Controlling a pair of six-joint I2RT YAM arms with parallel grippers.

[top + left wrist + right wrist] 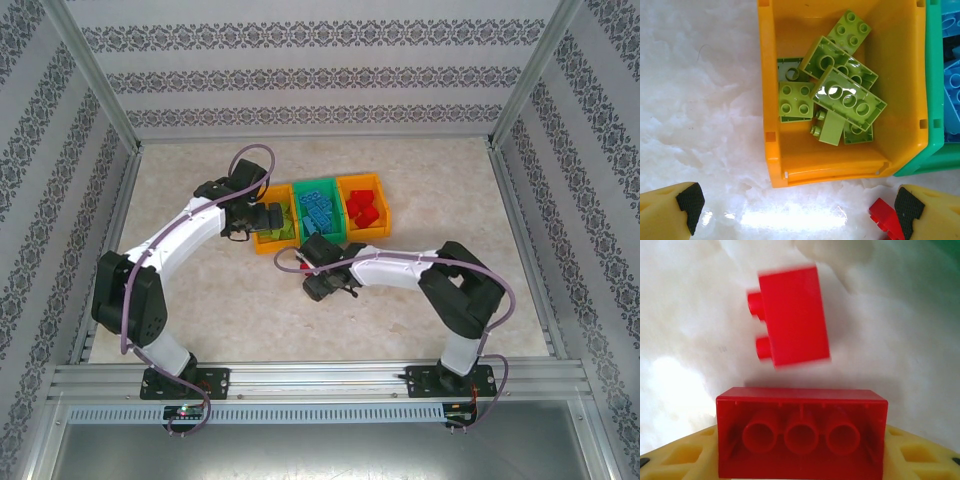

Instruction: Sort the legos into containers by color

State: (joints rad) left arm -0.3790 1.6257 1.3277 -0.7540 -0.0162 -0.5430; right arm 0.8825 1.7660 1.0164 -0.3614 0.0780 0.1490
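Red long brick point(802, 432) sits clamped in the right gripper point(802, 460) at lower frame, likely lifted for sorting; a smaller red brick point(792, 315) lies above. Left gripper point(795, 210) gapes empty below the orange bin point(770, 100) of green bricks point(847, 97).

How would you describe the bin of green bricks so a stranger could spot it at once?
On the table, three bins stand joined in a row. Take the left-end bin. It is orange like the right-end bin, but holds light green bricks, not red ones.
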